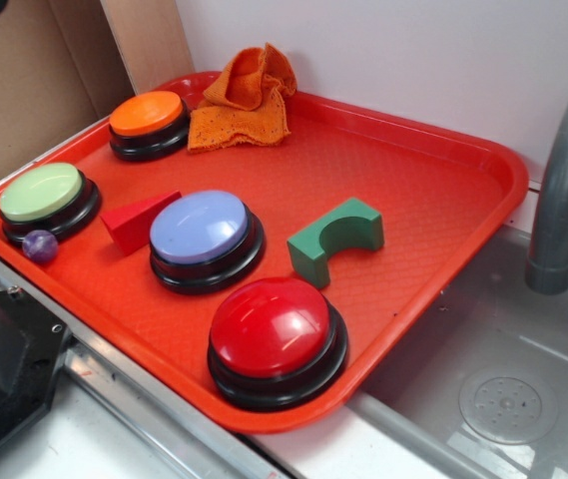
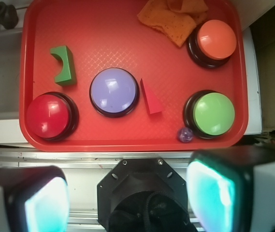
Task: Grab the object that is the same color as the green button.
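Note:
The green arch block (image 1: 335, 239) lies on the red tray (image 1: 433, 180), right of the lavender button, cutout facing away. In the wrist view the green arch block (image 2: 64, 65) sits at the upper left of the tray (image 2: 108, 34). The green button (image 1: 42, 193) stands at the tray's left corner; in the wrist view the green button (image 2: 214, 113) is at the lower right. My gripper (image 2: 127, 195) hangs high above the near side of the tray, far from the block. It is open, its pads (image 2: 45, 203) wide apart with nothing between them.
On the tray also stand an orange button (image 1: 148, 115), a lavender button (image 1: 202, 228) and a red button (image 1: 271, 327). A red wedge (image 1: 136, 219), a small purple ball (image 1: 40, 244) and an orange cloth (image 1: 244, 95) lie there too. A grey faucet (image 1: 563, 180) and sink (image 1: 503, 399) are on the right.

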`<move>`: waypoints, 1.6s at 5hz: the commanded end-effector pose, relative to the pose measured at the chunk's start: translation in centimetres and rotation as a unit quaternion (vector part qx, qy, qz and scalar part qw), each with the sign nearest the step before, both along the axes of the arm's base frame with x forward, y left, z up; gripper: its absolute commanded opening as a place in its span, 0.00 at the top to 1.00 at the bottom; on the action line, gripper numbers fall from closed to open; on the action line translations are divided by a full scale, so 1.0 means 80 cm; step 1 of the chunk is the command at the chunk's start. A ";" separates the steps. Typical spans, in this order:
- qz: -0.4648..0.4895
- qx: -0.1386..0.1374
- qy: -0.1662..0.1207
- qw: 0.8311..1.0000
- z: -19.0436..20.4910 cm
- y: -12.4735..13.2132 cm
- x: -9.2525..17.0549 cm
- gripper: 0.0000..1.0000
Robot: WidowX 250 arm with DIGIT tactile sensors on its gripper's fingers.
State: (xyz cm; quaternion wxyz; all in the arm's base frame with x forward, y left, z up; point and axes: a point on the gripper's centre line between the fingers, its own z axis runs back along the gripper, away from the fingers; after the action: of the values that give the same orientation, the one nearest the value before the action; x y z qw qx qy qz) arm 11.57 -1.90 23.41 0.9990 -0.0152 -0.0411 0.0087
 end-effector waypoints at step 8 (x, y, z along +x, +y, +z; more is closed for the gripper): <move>-0.080 -0.036 -0.012 0.996 -0.227 -0.116 0.181 0.00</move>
State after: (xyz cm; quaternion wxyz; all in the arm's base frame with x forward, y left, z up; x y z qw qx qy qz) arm 25.23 -10.45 4.06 0.9961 -0.0474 -0.0261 -0.0699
